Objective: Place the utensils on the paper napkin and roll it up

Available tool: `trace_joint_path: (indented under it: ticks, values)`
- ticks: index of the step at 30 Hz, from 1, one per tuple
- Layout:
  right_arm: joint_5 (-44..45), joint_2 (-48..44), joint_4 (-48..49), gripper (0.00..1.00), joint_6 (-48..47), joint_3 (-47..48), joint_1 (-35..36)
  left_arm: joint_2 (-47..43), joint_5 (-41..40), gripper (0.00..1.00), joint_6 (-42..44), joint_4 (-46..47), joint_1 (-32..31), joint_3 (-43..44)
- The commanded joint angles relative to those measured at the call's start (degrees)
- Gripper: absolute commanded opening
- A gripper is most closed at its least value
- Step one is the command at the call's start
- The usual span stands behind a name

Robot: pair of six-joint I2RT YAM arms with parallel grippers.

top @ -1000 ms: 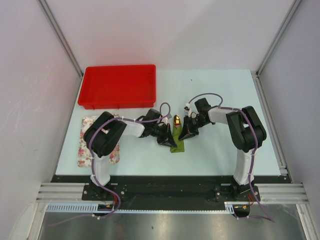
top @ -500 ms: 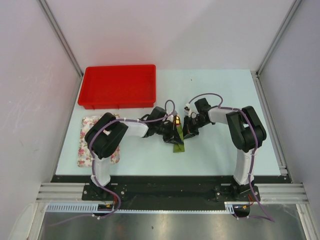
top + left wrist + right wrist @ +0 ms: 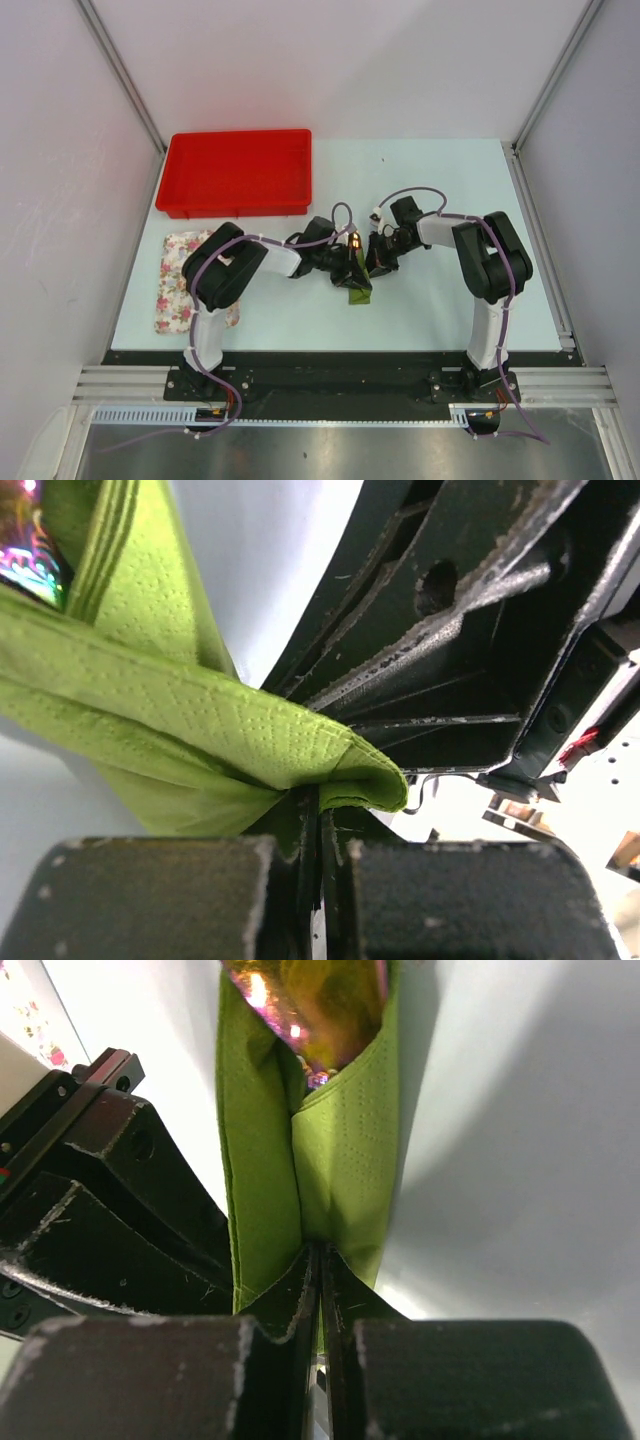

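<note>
The olive-green paper napkin [image 3: 359,291] lies at mid-table as a narrow folded roll. The utensils are wrapped inside it; only a shiny golden-orange end [image 3: 354,240] sticks out at the far end. In the right wrist view that golden, pink-tinted end [image 3: 312,1005] shows at the top of the napkin [image 3: 340,1150]. My left gripper [image 3: 346,268] is shut on a fold of the napkin [image 3: 200,720], seen close at its jaws [image 3: 320,805]. My right gripper [image 3: 378,262] is shut on the napkin's edge [image 3: 320,1255]. The two grippers nearly touch across the roll.
A red tray [image 3: 238,170] stands at the back left. A floral-patterned cloth [image 3: 178,285] lies at the left, partly under my left arm. The table's near edge runs just in front of the arm bases.
My left gripper has moved right and pushed in against the napkin, which has become narrower. The right gripper closed onto the napkin and stayed in place.
</note>
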Motion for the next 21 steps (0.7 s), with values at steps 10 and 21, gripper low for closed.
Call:
trace_joint_path:
  ticks: [10,21]
  values:
    - [8.6,3.6,-0.7,0.05,-1.6,-1.5,0.9,1.1,1.1,0.00,-4.5,11.3,-2.5,-1.1]
    - [3.6,-1.4,-8.2,0.24,-4.6,4.6,-5.6,6.0,0.8,0.19,0.6,2.3,-2.1,-1.7]
